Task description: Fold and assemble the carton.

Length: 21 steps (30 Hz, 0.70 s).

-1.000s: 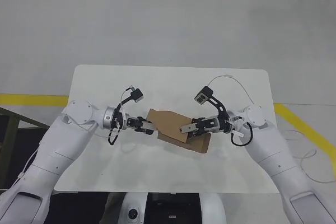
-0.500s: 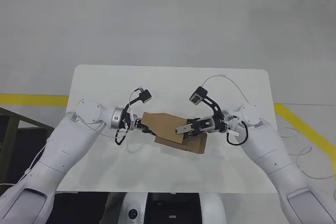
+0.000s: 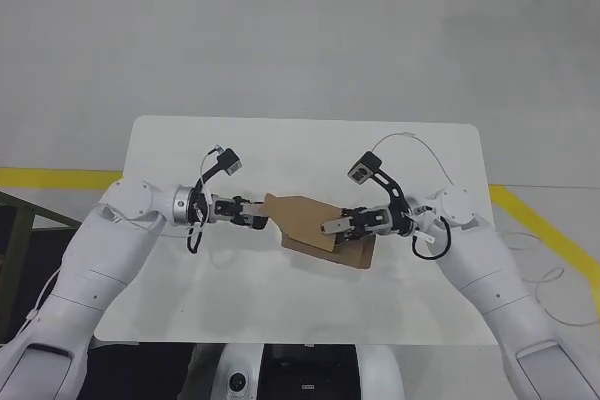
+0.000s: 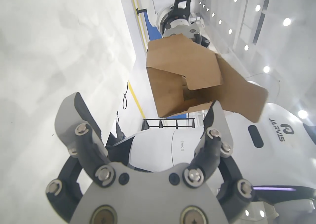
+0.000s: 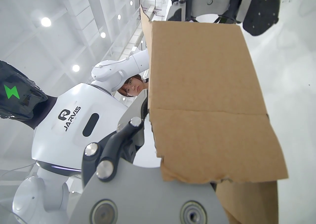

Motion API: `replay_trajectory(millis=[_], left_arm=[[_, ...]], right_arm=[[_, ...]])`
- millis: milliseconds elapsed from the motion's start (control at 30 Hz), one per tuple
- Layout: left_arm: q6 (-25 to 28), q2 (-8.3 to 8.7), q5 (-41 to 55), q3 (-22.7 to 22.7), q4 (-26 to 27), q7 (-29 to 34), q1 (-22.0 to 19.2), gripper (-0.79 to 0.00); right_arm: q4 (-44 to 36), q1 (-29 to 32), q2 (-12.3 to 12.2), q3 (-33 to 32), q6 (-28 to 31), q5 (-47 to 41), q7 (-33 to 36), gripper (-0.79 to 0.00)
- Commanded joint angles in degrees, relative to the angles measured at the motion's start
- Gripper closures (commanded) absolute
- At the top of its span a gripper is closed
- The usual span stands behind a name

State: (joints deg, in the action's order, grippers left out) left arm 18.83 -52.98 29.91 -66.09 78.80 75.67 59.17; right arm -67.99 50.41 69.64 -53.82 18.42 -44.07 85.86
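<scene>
The right claw point(image 3: 332, 228) is clamped on the carton point(image 3: 310, 222) by a flap, so the half-folded box hangs straight off its fingers, over the table point(image 3: 180, 160). The left claw point(image 4: 145, 105) gapes wide and holds nothing, with the carton's other end just ahead of it.

Brown carton point(image 3: 308, 224), partly folded, flaps open, at the table's point(image 3: 280, 160) middle.

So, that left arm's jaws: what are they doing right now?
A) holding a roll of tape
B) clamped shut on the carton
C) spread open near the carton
C: in the left wrist view the left jaws stand wide apart, the carton ahead of them and nothing clamped between them.
</scene>
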Motion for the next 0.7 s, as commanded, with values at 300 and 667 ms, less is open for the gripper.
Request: replay_trajectory(millis=[300,667], left_arm=[[-0.32,-0.66,-7.45,2.45,0.81,-5.71,-1.4,-0.785],[1.57,-1.76,-10.29,6.47,0.4,-5.9,-3.0,-0.785]], right_arm=[[-0.4,-0.23,0.56,1.88,-0.5,0.59,0.5,0.0],[-0.08,-0.46,0.75,1.86,-0.4,0.38,0.4,0.0]])
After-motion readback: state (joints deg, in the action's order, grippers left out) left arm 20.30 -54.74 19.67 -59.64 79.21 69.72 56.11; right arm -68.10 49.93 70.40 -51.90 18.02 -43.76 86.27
